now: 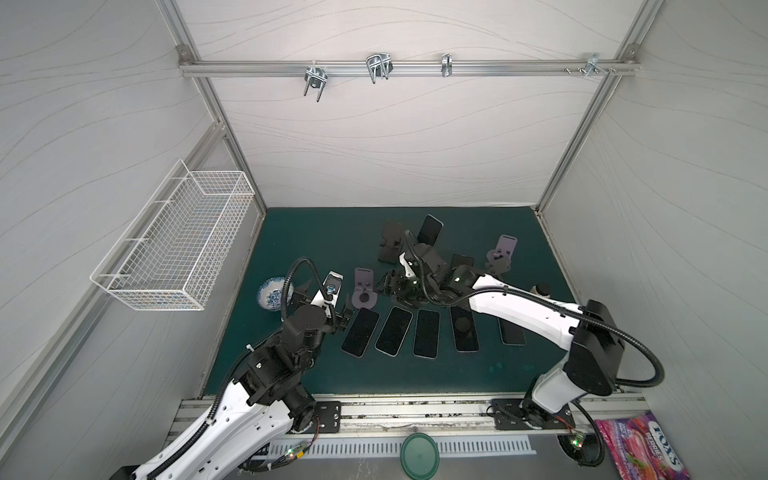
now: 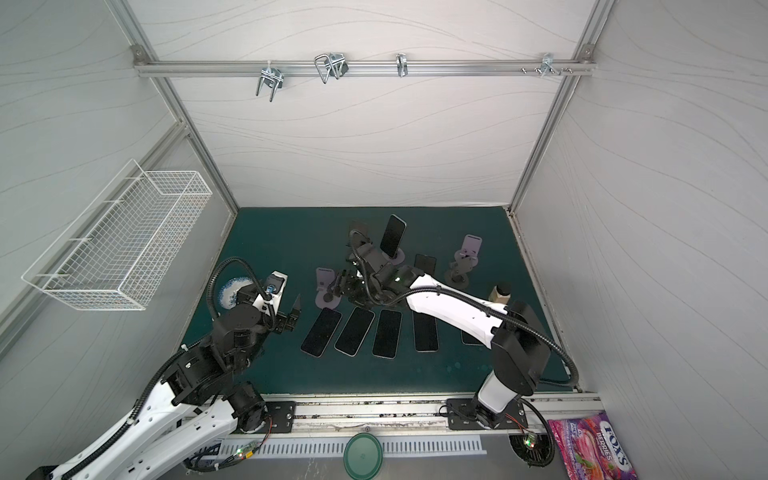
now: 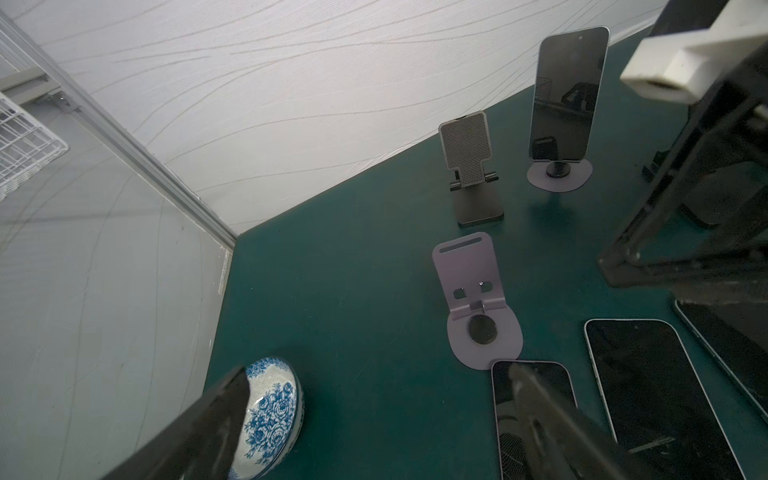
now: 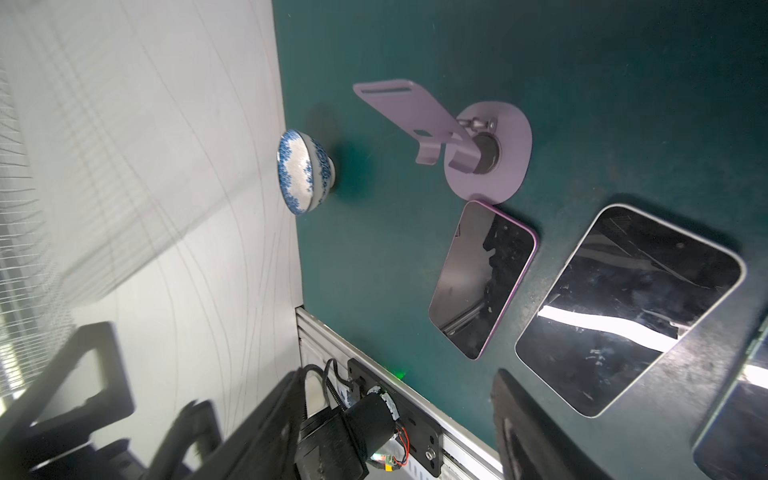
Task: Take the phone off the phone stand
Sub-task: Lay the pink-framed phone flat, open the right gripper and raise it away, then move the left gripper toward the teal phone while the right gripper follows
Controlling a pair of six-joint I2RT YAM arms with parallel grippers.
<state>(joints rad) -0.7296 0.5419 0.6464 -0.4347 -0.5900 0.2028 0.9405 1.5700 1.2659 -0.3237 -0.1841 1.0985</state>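
A dark phone [image 1: 430,230] [image 2: 393,236] [image 3: 569,91] stands upright on a purple round-based phone stand [image 3: 559,176] at the back middle of the green mat. My right gripper [image 1: 386,286] [image 2: 338,284] [image 4: 395,424] hangs low in front and to the left of it, beside an empty purple stand [image 1: 363,291] [image 4: 465,141]. It is open with nothing between its fingers. My left gripper [image 1: 344,320] [image 2: 294,316] [image 3: 374,436] is open too, over the mat between a blue-and-white bowl [image 3: 270,415] and the leftmost flat phone [image 3: 532,407].
Several phones [image 1: 393,330] lie flat in a row on the mat [image 1: 291,374]. An empty black stand [image 1: 390,245] and another purple stand [image 1: 505,249] are at the back. A small bottle [image 1: 540,289] stands at the right. A wire basket [image 1: 174,241] hangs on the left wall.
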